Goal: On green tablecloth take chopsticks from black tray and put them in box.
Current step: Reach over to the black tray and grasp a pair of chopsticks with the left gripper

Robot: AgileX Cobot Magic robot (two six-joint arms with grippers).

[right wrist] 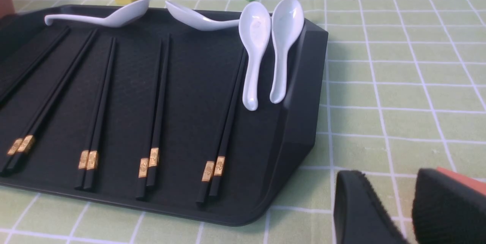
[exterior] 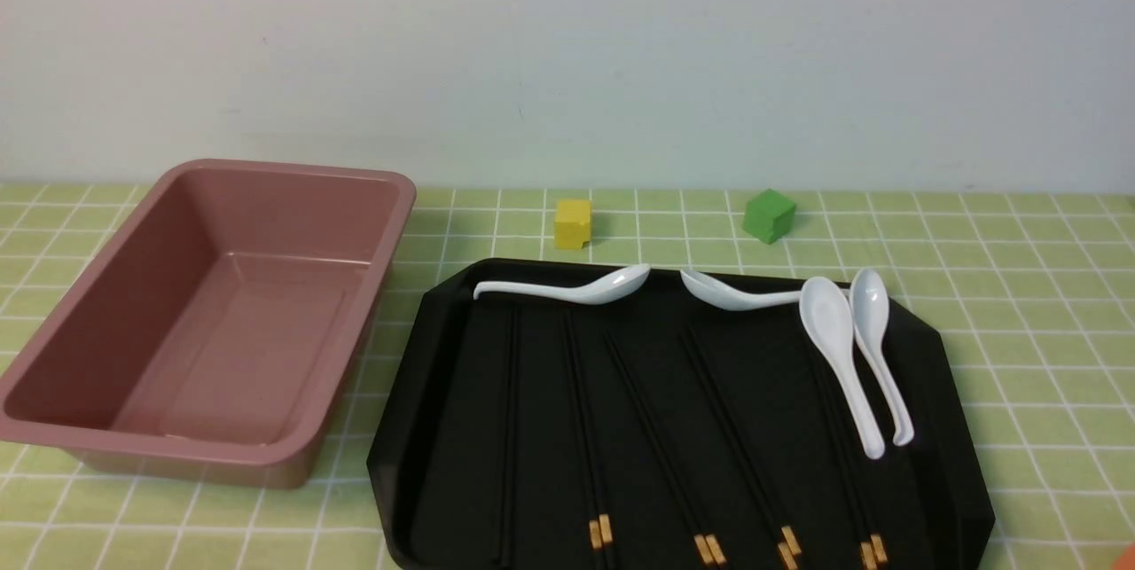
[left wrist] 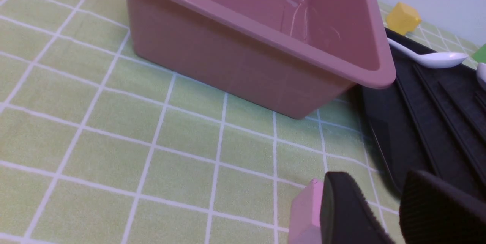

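A plain, pale grey-white wall [exterior: 567,47] fills the far side from left to right, unbroken and matte. A few faint scuffs and small marks speckle it. The light is soft and even, with only a dim shade along the wall's foot at far left.

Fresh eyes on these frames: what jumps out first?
The large glossy black rectangular tray dominates the centre-right of the green checked tablecloth. Pairs of thin black chopsticks lie lengthwise on it, with four white spoons along its far edge and right side. To its left stands the deep dusty-pink plastic box, nothing visible inside. A small yellow cube and a green cube sit behind the tray.
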